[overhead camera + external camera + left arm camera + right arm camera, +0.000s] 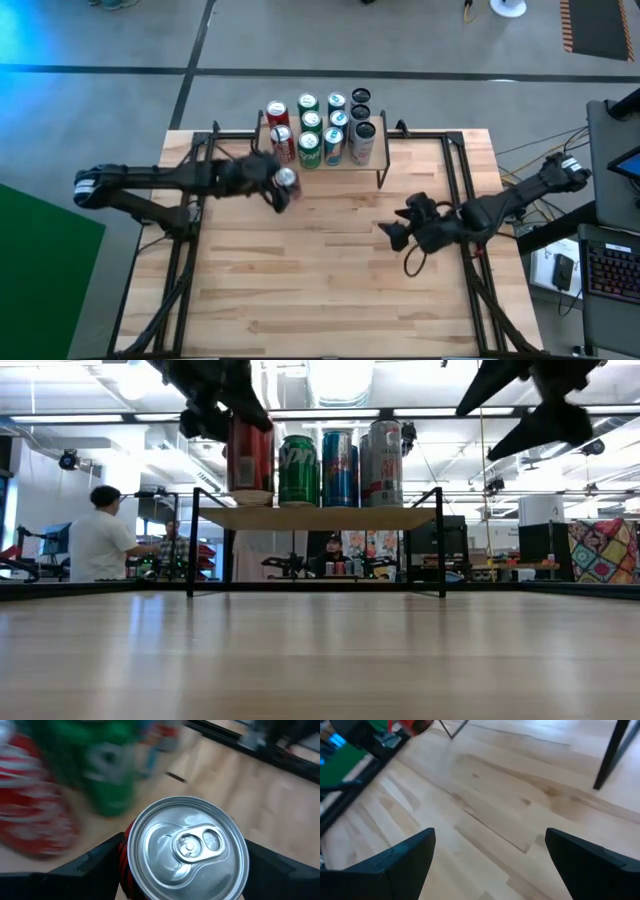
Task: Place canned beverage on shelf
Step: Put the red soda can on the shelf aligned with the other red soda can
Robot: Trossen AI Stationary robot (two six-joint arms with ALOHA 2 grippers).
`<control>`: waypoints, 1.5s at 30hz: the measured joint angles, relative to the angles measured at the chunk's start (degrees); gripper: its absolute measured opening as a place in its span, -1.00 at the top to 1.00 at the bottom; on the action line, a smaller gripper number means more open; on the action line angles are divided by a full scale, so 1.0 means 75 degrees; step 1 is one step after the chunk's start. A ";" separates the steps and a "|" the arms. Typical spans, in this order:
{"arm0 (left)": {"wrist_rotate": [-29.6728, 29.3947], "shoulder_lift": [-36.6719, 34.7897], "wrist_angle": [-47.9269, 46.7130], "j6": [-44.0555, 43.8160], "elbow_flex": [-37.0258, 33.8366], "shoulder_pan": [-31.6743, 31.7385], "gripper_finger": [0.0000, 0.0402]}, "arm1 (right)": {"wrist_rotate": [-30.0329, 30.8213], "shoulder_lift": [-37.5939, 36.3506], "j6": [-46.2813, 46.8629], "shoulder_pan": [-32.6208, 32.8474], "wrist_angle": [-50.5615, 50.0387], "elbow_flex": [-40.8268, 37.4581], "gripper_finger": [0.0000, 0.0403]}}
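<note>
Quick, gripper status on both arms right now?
Left gripper: shut on the red aluminium can, near the small light-wood shelf.
Right gripper: open, empty, above the wooden tabletop.

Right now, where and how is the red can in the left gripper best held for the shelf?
By its round side wall, fingers on opposite sides below the rim, as the left gripper has it: the red can stands upright, lid up. Coming level from the shelf's open front-left side looks best, since cans already crowd the top. The right gripper waits open over the table.
</note>
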 joint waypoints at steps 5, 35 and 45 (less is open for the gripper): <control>0.0070 -0.0084 -0.0009 0.0330 0.0000 0.0826 -0.46 | -0.0475 -0.0451 -0.0465 -0.0594 0.0777 -0.0578 -0.82; 0.0844 -0.0119 0.0253 0.1084 0.0119 0.2910 -0.51 | -0.0832 -0.0462 -0.0571 -0.1716 0.0880 -0.0593 -0.82; 0.0729 -0.0126 0.0583 0.1173 0.0153 0.2970 -0.70 | -0.0869 -0.0462 -0.0777 -0.1864 0.0906 -0.0590 -0.82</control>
